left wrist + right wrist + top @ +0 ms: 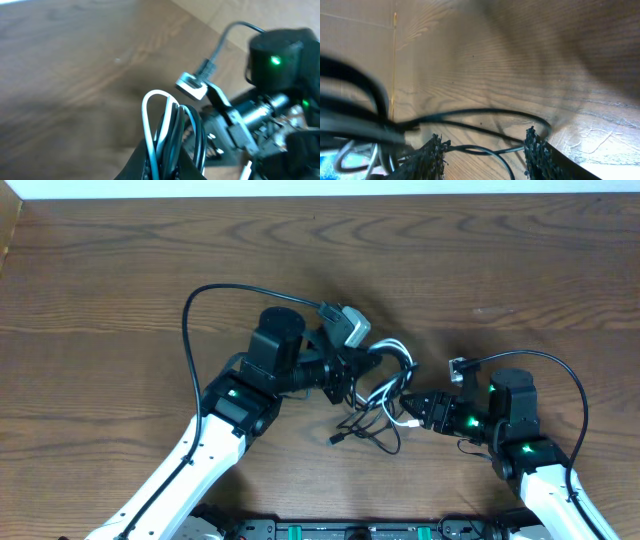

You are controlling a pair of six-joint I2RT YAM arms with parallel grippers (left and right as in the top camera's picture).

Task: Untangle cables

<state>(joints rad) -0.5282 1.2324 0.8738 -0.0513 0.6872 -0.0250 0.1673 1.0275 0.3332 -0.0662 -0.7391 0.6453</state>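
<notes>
We note the left gripper (161, 162) pressed together, pinching white and black loops of the cables (378, 408), which lie mid-table (110, 270) between both arms; the right gripper (482, 145) stands spread, black strands passing loosely between its fingers

tabletop (120, 270): brown wood grain, with a pale strip along the far edge
cables (372, 420): black and white tangle near the centre, between the two arms; white loops on its far side
left end effector (352, 372): at the tangle's left edge, touching it
right end effector (408, 408): points left, at the tangle's right edge
</notes>
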